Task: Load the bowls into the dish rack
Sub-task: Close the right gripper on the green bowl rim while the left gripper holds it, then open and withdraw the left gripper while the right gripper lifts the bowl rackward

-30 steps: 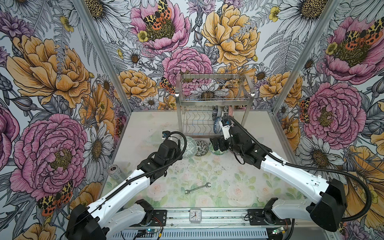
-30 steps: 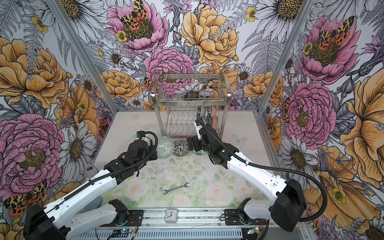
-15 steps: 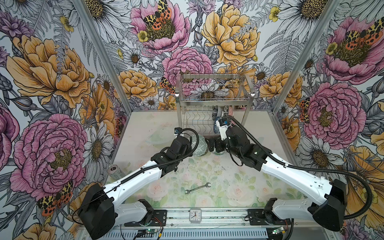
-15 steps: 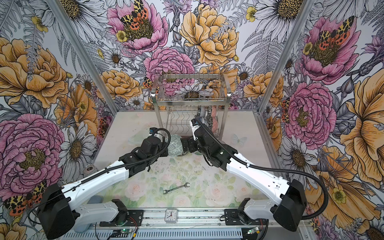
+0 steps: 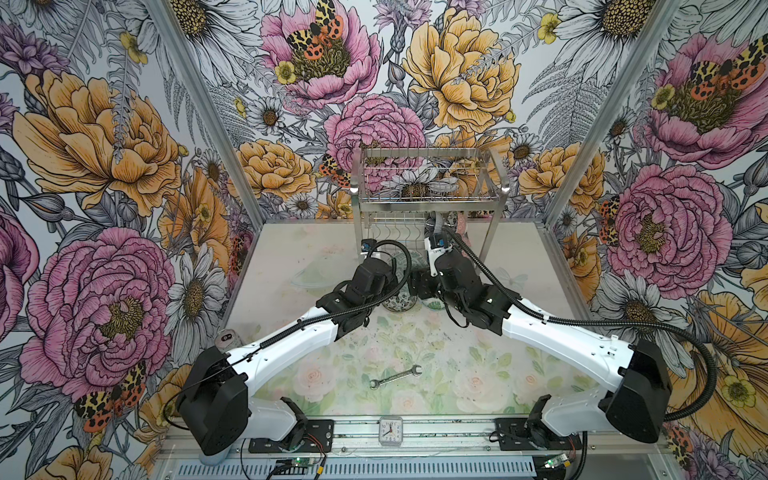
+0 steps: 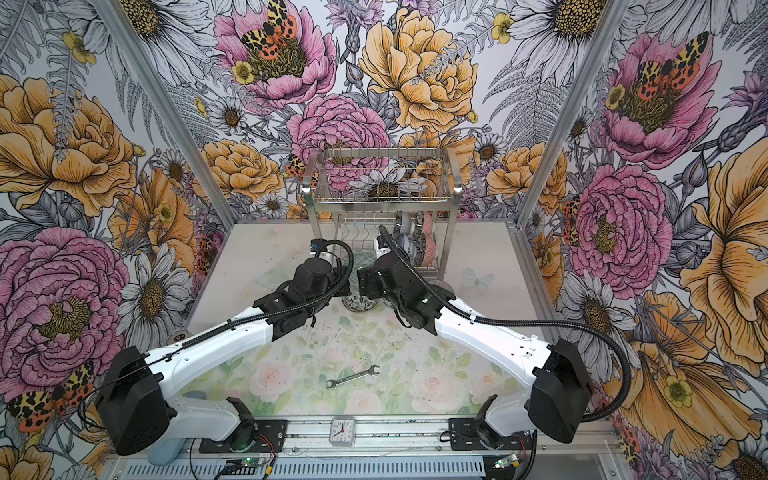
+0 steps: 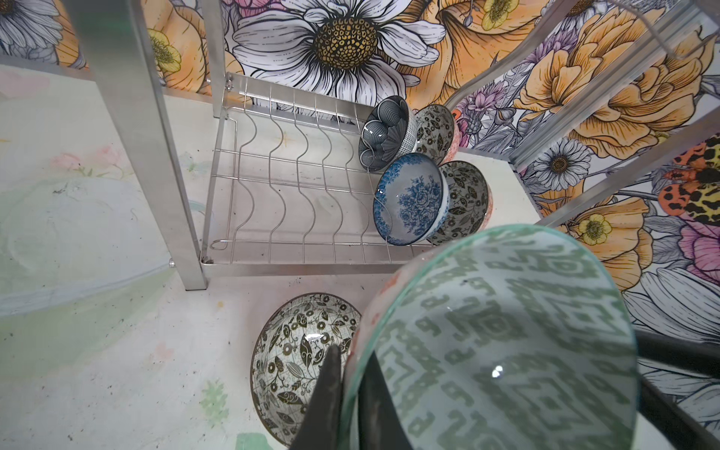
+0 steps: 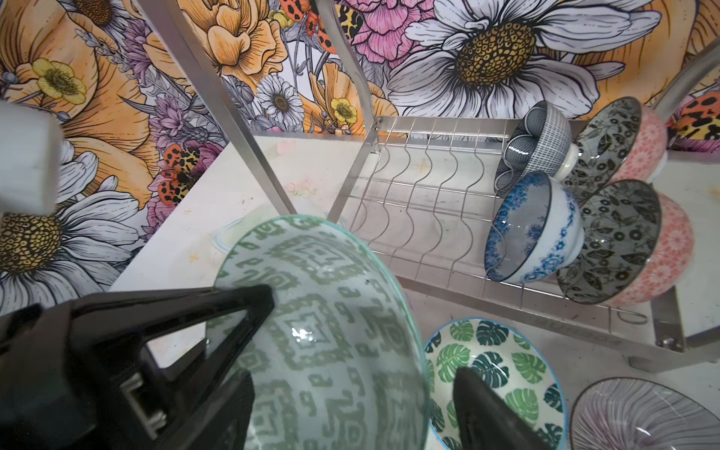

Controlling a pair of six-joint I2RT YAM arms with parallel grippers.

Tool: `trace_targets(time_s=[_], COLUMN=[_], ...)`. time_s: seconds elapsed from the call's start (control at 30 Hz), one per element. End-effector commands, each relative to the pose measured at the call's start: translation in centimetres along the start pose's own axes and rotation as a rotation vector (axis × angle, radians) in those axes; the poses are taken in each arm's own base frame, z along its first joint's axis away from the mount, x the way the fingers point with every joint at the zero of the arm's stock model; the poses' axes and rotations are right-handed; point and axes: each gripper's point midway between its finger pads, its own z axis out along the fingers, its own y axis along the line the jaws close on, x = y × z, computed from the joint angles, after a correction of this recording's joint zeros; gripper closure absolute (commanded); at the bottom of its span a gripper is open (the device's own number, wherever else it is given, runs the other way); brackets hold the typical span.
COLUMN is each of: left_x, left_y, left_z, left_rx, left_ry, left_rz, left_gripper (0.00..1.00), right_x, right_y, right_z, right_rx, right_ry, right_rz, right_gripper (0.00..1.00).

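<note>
1. We take this for a robotics lab test cell — a left arm (image 5: 291, 345) and a right arm (image 5: 557, 336) are bolted to a metal rail (image 5: 449, 428) at the table's front edge.
2. Aluminium posts (image 5: 203, 108) frame printed floral wall panels (image 5: 104, 145) into a booth.
3. Bare circuit boards (image 5: 297, 460) and loose wiring sit under the rail. A wrench (image 5: 395, 376) lies on the tabletop and a small clock (image 5: 390, 430) sits on the rail — the dish rack (image 5: 415, 202) stands at the back.
</note>
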Motion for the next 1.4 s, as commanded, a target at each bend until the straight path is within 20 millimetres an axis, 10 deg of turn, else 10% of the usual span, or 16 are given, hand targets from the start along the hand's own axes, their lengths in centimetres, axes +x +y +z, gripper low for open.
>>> trace_targets(time_s=[0.0, 0.37, 0.53, 0.8, 1.03, 1.37], left_x=[-4.7, -5.7, -5.3, -6.0, -7.2, -9.9], left_y=[-1.7, -1.3, -1.5, -0.9, 0.9, 9.0], left_z=[-1.8, -2.2, -1.1, -0.2, -0.7, -6.4], left_rx=[0.051, 0.04, 0.05, 0.043, -0.025, -0.186], left_ry=[-0.15, -0.196, -0.184, -0.167, -0.104, 0.021], left_rz=[-0.02, 0.006, 0.012, 0.006, 0.072, 0.166], left_gripper=[1.0, 1.0, 1.0, 1.0, 0.01, 0.01], right_x=[-2.6, -1.6, -1.3, -2.8, -3.7, -5.6], right_y=[-1.4, -0.4, 0.3, -0.7, -2.6, -5.0], right_z=[0.7, 4.2, 4.9, 3.5, 4.1, 5.1], right_rx=[0.042, -0.053, -0.079, -0.03, 0.041, 0.211], right_ry=[-0.088, -0.001, 0.016, -0.035, -0.058, -0.104], right_rz=[0.086, 0.13, 0.149, 0.13, 0.092, -0.044], right_gripper=[0.25, 0.61, 1.0, 1.0, 1.0, 1.0])
